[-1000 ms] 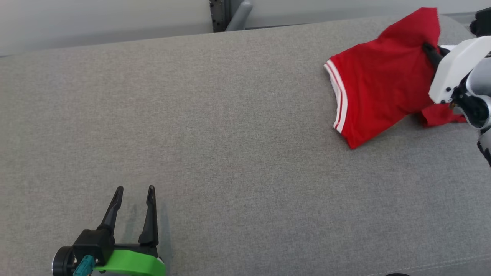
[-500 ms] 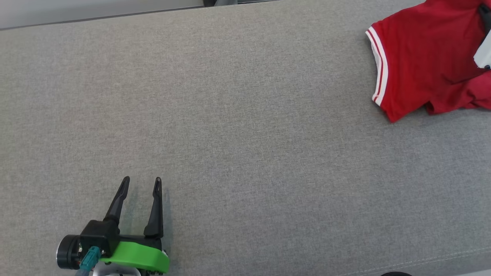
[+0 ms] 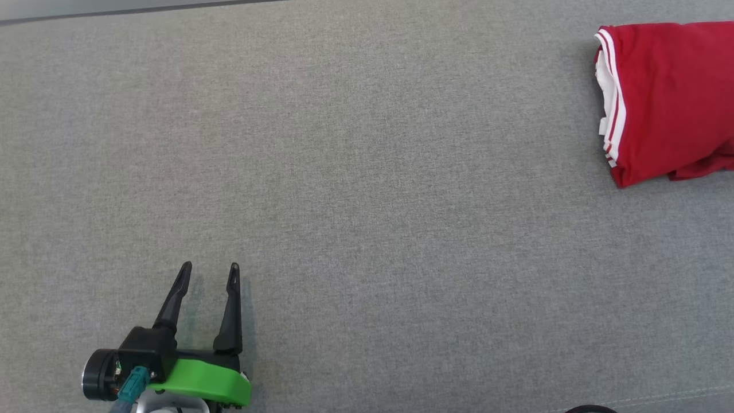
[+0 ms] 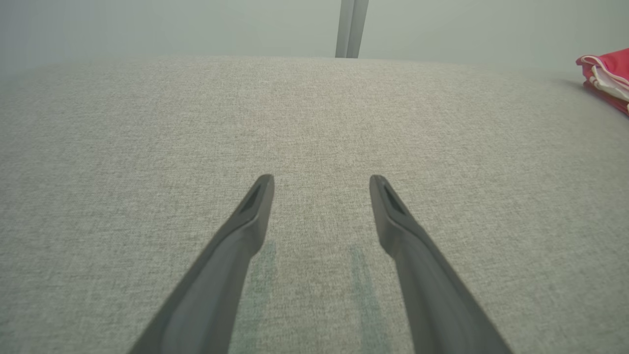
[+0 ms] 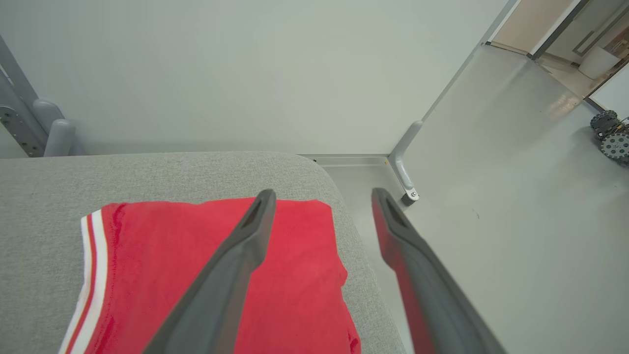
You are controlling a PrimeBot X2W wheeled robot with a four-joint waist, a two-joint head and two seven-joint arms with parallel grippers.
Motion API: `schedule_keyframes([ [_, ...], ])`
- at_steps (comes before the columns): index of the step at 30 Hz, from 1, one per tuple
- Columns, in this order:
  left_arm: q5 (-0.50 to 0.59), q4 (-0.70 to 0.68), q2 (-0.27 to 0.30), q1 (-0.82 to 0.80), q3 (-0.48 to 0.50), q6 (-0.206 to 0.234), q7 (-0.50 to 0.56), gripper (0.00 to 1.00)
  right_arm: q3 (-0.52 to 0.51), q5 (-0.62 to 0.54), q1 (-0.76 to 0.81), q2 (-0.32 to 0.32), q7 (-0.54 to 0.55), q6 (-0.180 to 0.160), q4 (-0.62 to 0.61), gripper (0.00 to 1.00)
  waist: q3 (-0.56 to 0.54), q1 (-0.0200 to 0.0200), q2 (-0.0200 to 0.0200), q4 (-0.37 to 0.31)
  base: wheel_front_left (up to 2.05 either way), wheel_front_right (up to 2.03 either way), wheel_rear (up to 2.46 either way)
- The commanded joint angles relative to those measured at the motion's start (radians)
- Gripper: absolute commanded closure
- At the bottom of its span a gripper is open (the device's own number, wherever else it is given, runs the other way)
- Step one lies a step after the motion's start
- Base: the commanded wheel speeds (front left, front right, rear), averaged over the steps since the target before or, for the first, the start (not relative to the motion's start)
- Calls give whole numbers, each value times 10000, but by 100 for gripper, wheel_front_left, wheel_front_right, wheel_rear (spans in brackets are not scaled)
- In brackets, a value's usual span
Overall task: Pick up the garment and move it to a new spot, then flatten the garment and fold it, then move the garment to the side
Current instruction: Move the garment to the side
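Note:
The garment, red with white-striped trim, lies folded at the far right of the grey padded table. The left wrist view catches its edge at the far right. In the right wrist view the garment lies flat near the table's rounded corner. Above it hangs my right gripper, open, with nothing between its fingers. My left gripper rests open and empty low over the table at the lower left; the left wrist view shows its fingers spread.
The table's right edge drops to a pale floor. A grey post foot stands by the wall. A small wheeled device sits far off on the floor.
The right gripper has let go of the garment and left the head view. The garment now lies folded flat. The head camera has tilted and turned, shifting the whole picture.

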Motion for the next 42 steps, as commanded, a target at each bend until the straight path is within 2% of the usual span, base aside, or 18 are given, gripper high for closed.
schedule_keyframes([
  [1,35,48,22,-50,48,-23,-28,0,-202,-211,291,376,-448,-4,-80,0,-56,-1,114,4,0,0,0],
  [6,-183,11,22,134,75,20,-26,0,-247,-467,907,1057,-1969,-7,-671,0,-405,-1,114,27,0,0,0],
  [11,-427,-96,23,350,22,215,-28,0,219,9,2688,1544,-3967,-7,-2025,0,-1059,-1,114,150,0,0,0],
  [13,-568,-79,22,474,23,352,-28,0,247,159,3498,1738,-4302,-7,-2676,0,-1340,-1,114,234,0,0,0],
  [19,-1077,-242,22,1051,193,740,-26,0,198,751,6479,2579,-4536,-7,-4839,0,-2299,-1,114,548,0,0,0],
  [25,-1073,-137,22,1598,190,967,-28,0,-157,71,9200,3655,-4516,-7,-6556,0,-3030,-1,114,892,0,0,0],
  [28,-1033,-24,23,1684,263,903,-26,0,-293,-337,9952,4295,-4517,-7,-6962,0,-3129,-1,114,1015,0,0,0],
  [31,-996,88,22,1726,284,804,-28,0,-355,-804,10437,4613,-4518,-9,-7199,0,-3207,-1,114,1119,0,0,0],
  [35,-1034,184,22,1692,254,614,-28,0,-548,-1345,10738,4890,-4519,-9,-7510,0,-3264,-1,114,1221,0,0,0],
  [42,-1071,311,22,1566,239,388,-28,0,-1044,-1633,11105,5154,-4518,-9,-7835,0,-3348,-1,114,1302,0,0,0],
])
